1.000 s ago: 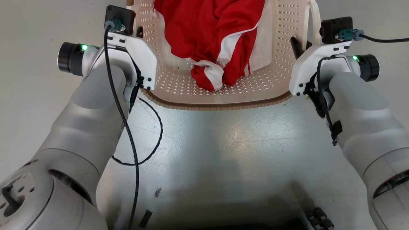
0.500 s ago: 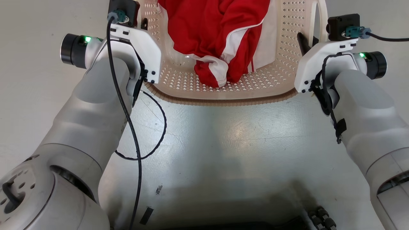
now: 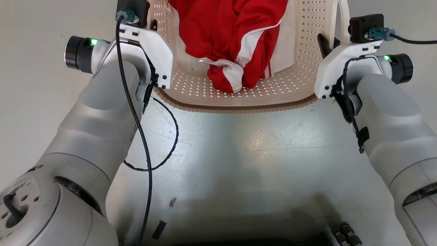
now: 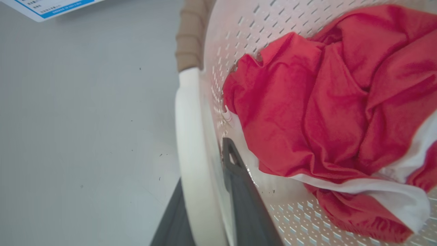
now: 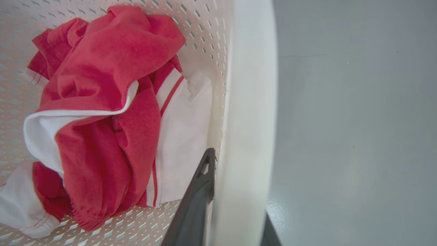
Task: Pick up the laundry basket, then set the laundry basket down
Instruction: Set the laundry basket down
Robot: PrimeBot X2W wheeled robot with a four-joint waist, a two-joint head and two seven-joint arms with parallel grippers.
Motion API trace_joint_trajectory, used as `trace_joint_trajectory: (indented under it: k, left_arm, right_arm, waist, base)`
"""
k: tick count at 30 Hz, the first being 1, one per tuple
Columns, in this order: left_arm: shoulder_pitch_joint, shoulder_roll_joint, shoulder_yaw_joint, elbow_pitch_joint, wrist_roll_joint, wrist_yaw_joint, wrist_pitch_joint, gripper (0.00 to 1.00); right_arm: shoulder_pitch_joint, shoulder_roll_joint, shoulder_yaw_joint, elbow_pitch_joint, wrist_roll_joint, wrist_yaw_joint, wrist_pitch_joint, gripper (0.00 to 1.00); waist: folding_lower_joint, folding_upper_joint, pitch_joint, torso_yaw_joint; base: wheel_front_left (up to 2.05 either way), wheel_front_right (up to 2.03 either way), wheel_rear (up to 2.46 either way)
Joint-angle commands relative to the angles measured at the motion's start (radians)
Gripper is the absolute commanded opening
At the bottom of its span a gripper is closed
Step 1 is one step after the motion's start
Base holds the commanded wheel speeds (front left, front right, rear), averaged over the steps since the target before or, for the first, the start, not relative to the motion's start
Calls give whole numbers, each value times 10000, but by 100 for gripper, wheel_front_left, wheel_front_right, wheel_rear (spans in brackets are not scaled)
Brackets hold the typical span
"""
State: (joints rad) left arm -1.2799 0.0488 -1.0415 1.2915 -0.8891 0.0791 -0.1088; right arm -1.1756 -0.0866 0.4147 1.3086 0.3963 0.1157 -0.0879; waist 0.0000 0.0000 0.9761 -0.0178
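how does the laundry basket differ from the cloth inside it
The laundry basket is cream, perforated plastic with a brown rim; the cloth is red with white trim. The laundry basket holds a rigid shape; the cloth lies crumpled inside. Both show pale areas.

The grey floor (image 3: pixel 239 153) is showing a glossy, scuffed surface and is catching a pale patch of light near its middle. A small dark scrap (image 3: pixel 172 201) and a short black strip (image 3: pixel 158 230) are lying on it low in the head view. A white sheet with blue print (image 4: pixel 51 6) is lying flat on it in the left wrist view's top-left corner. The laundry basket (image 3: pixel 239 109) is sitting over its far part; whether the two are touching cannot be told.
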Motion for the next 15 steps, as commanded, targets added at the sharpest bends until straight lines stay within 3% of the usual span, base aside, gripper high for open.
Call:
trace_joint_trajectory:
  k: [1, 11, 12, 13, 14, 15]
  left_arm:
    - [231, 156, -60, -17, -16, 24, 113, 0]
    - [263, 101, -123, -13, -103, 47, 333, 0]
    - [260, 100, -98, -13, -133, 86, 336, 1]
    - [258, 99, -81, -12, -156, 116, 340, 49]
    - [261, 98, -66, -12, -180, 137, 349, 95]
    - [267, 97, -50, -12, -208, 145, 366, 100]
  right_arm:
    - [319, 361, 108, -179, -163, 150, -183, 0]
    - [355, 362, 22, -179, -247, 150, -184, 0]
    - [340, 362, -33, -179, -283, 150, -246, 30]
    - [332, 363, -91, -179, -339, 150, -302, 87]
    - [337, 363, -158, -179, -384, 150, -325, 100]
    - [350, 363, -225, -179, -411, 150, -324, 100]
  waist:
    - [0, 0, -10, 15]
    - [0, 0, -59, 51]
    - [0, 0, -65, 39]
    - [0, 0, -73, 31]
    - [0, 0, -83, 27]
    - [0, 0, -98, 27]
  base:
    - [0, 0, 0]
    - [0, 0, 0]
    - [0, 0, 0]
    - [0, 0, 0]
    - [0, 0, 0]
    - [0, 0, 0]
